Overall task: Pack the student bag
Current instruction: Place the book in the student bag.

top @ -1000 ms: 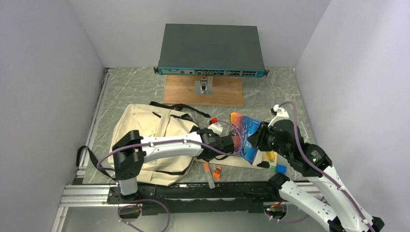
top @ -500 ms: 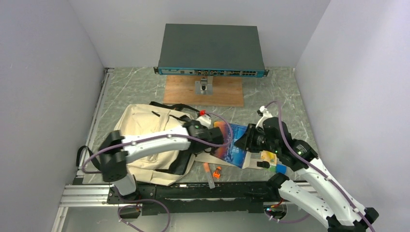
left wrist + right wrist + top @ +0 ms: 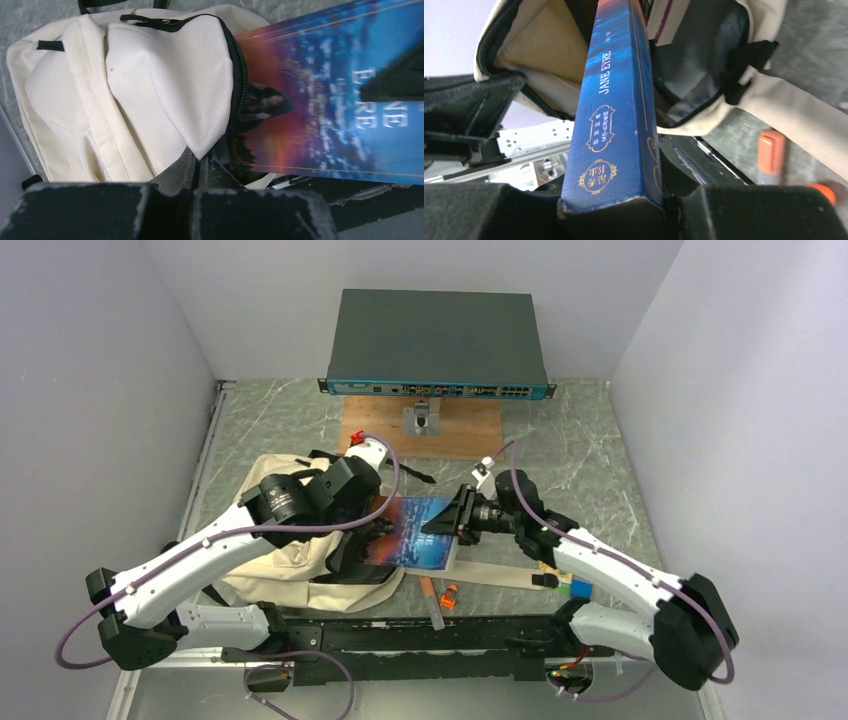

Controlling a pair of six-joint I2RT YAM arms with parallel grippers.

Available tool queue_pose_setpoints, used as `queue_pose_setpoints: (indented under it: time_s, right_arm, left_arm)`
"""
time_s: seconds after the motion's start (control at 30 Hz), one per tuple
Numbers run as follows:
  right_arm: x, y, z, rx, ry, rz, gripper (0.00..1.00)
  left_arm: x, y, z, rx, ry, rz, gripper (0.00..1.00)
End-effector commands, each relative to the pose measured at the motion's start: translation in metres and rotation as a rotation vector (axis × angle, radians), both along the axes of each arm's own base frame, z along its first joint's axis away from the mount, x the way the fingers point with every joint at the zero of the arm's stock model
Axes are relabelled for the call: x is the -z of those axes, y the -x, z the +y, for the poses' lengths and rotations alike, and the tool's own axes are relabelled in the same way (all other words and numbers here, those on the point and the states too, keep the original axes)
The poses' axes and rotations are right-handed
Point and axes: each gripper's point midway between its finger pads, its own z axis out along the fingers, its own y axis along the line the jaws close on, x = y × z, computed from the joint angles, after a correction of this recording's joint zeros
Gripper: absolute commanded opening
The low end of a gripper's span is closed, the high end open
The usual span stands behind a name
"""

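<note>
On a grey marble-patterned table top (image 3: 590, 455), the student bag (image 3: 125, 100), a soft cream canvas backpack with a coarse weave, black zipper tape and black trim, is lying slumped and creased toward the 9 o'clock side of the overhead view. The left gripper (image 3: 199, 161) is sitting at the bag's 3 o'clock edge, its dark jaws closed together and pinching the pointed corner of the cream flap just beside the zipper, so the mouth of the bag is gaping toward 3 o'clock and showing a dark, smooth lining. A glossy hardback book (image 3: 616, 100), flat and rectangular, its blue cover fading to orange and its spine lettered JANE EYRE in white, is reaching from 3 o'clock into that mouth, its far end lying between the zipper edges while most of its length is showing outside. The right gripper (image 3: 611, 210) is clamping the book's near end between partly closed fingers, at 3 o'clock of the bag and apart from the canvas. An orange-capped marker and a small, stubby orange object are lying at 6 o'clock of the book. A boxy grey network switch (image 3: 437, 340) is standing over a wooden board (image 3: 470, 430) at 12 o'clock.
</note>
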Motion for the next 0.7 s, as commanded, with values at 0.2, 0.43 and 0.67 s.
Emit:
queue_pose_setpoints:
  time_s: [0.2,0.43,0.67]
  right_arm:
    - [-0.106,-0.006,0.072,-0.113,-0.365,-0.153,0.00]
    - [-0.116,-0.008,0.099,-0.111,-0.436,-0.263,0.00]
    - [-0.117,-0.038,0.122,-0.015,-0.456,-0.330,0.00]
  left_arm:
    - [-0.040,0.001,-0.023,0.144,0.143,-0.074,0.00]
    - [-0.046,0.006,-0.022,0.167,0.164,-0.081,0.00]
    - [-0.055,0.007,-0.027,0.160,0.173,-0.046,0.00]
